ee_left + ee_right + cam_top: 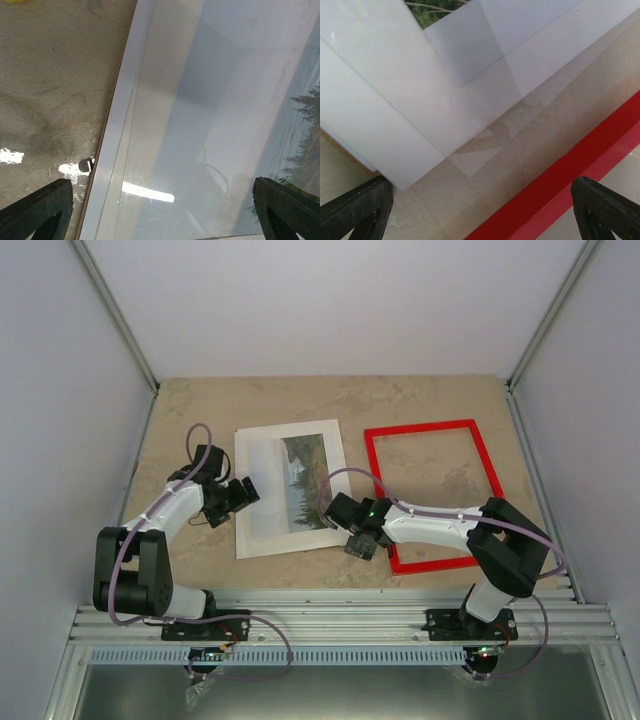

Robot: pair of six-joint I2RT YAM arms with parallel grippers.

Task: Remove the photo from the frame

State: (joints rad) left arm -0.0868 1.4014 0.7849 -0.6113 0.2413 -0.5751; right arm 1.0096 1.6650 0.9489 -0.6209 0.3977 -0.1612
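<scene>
a white-walled booth (300,300) encloses a beige stone-look table (200,405). the red frame (420,426) lies flat on the right with bare tabletop showing through it; the right arm crosses its left bar. left of it and apart from it lies a white mat (290,540), with the photo (305,485) showing in its opening. glare washes out most of the print in the left wrist view, leaving only dark trees (307,145) at the edge. the right wrist view cuts it to a green sliver (432,12).

the left gripper (245,492) hovers over the mat's left edge, its 2 fingers (35,210) spread wide and empty. the right gripper (361,546) hangs between the mat's corner and the frame's bar, also wide open and holding nothing.
</scene>
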